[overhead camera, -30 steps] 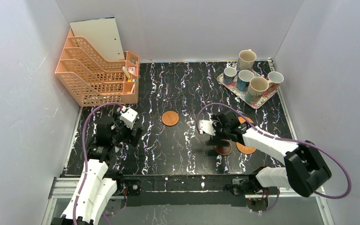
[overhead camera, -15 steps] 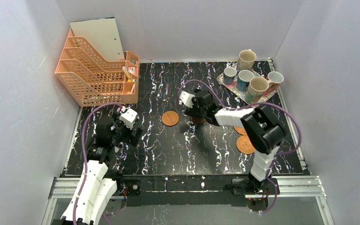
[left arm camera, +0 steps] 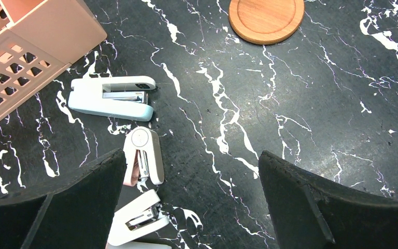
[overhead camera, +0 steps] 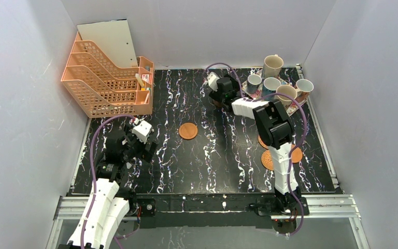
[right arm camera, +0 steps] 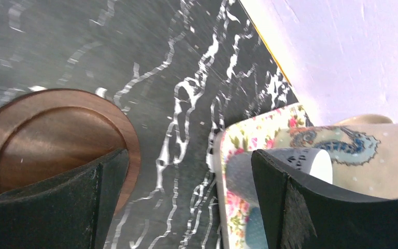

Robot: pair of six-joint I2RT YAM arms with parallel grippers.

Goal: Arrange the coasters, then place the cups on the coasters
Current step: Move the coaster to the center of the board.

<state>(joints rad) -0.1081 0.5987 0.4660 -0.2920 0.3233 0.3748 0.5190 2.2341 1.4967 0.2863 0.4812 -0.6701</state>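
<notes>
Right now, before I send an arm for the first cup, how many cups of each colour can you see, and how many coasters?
Beige cups: 2
Blue cups: 2
Brownish-orange cups: 1
Coasters: 5
Total: 10

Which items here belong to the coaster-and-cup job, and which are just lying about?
Job: mid-brown coaster, dark coaster, woven coasters, cups.
Lying about: floral tray under the cups, orange file organiser, staplers.
</notes>
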